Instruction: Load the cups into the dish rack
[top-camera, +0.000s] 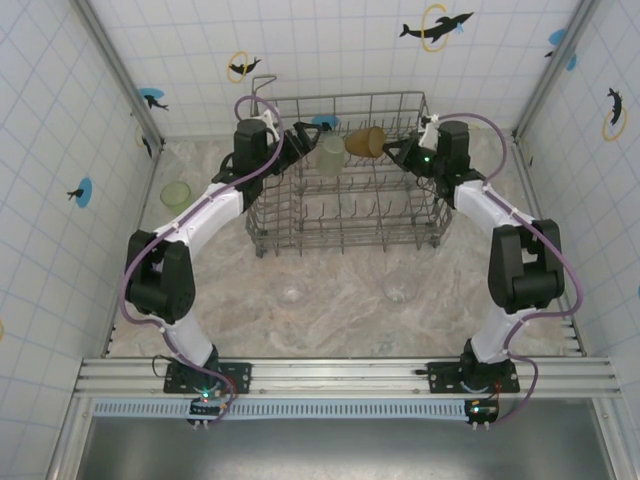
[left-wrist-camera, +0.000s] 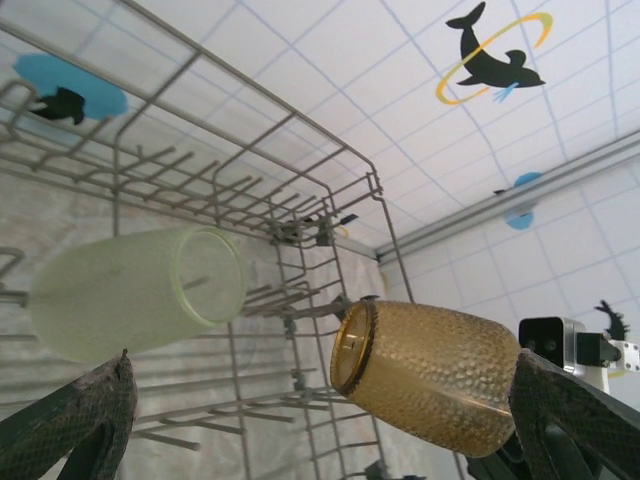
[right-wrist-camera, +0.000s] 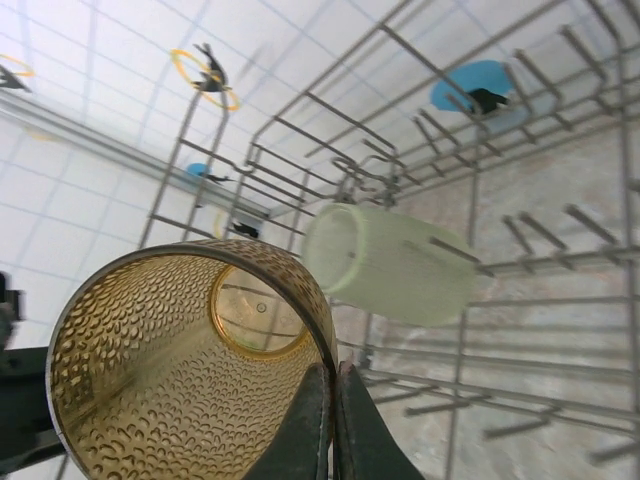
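Over the back of the dish rack (top-camera: 350, 243), the right claw (right-wrist-camera: 333, 385) was clenched on the rim of the amber cup (right-wrist-camera: 150, 370), holding it sideways in the air. The left claw (top-camera: 303, 140) was spread wide with nothing in it. Beside it, a pale green cup (top-camera: 331, 155) lay sideways on a tine inside the rack.

- Your white-and-black left arm (top-camera: 205, 215) reaches to the far left corner of the grey wire dish rack (top-camera: 345, 243). Its black two-finger left gripper (top-camera: 300, 138) has its jaws spread wide.
- Your right arm (top-camera: 492, 212) reaches to the rack's far right corner. Its right gripper (right-wrist-camera: 328, 400) is pinched on the wall of the amber dimpled plastic cup (right-wrist-camera: 150, 370).
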